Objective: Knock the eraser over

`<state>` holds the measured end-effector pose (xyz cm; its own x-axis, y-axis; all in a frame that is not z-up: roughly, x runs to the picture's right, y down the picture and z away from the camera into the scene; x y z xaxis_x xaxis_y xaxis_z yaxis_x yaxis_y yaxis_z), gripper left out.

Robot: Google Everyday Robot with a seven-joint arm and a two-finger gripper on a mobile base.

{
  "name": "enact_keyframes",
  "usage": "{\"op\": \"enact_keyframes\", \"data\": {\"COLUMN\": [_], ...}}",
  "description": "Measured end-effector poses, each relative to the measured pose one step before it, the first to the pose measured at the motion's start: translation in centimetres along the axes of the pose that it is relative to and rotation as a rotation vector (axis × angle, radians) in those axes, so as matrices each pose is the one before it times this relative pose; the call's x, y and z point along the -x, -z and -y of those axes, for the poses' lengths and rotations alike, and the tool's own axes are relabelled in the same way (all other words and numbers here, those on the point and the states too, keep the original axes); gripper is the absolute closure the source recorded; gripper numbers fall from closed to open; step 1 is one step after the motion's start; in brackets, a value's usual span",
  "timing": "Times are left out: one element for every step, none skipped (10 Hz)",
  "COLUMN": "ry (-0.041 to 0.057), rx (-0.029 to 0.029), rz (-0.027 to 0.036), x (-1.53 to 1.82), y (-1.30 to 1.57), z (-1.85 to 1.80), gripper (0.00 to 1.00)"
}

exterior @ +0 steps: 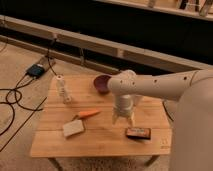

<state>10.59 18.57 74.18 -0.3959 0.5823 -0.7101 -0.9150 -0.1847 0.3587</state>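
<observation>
One white arm reaches in from the right side of the camera view, its thick forearm running nearly level across the middle of the scene before bending at the wrist and pointing straight down. At the end of that downward wrist hangs the pincer [123, 121], low over the wooden surface [100, 142], and whether its tips rest on the wood cannot be told. It stands partly open; nothing is seen clamped in it.

The eraser [138, 133] lies flat on the surface just to the right of the pincer and a little nearer the camera, its dark reddish-brown broad face turned up inside black edges. It sits close to the pincer, and no contact between them is visible.

To the left of the pincer lies a slim orange carrot-like object [88, 114], pointing roughly toward it. Further left and nearer the camera sits a pale beige block [73, 128], near the orange object's far end. Well to the left and further back stands a small white bottle [62, 89], upright. Behind the pincer, partly hidden by the arm's elbow, sits a dark maroon bowl [101, 83]
</observation>
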Motion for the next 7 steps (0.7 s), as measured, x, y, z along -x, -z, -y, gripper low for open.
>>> {"op": "enact_keyframes", "data": {"ry": [-0.01221,-0.00470,0.00220,0.00418,0.00010,0.00046,-0.00029], "rx": [0.00625,0.00928,0.02418,0.01267,-0.00130,0.00016,-0.00008], "rz": [0.01325,0.01341,0.03080,0.01559,-0.00005,-0.00070,-0.00034], "x": [0.385,0.337,0.538,0.268,0.014,-0.031,-0.007], "y": [0.360,0.407,1.074,0.374,-0.030,-0.006,0.000], "z": [0.070,-0.148,-0.676,-0.419,0.026,-0.031,0.013], "gripper": [0.35,0.35,0.35,0.35,0.35,0.35,0.35]}}
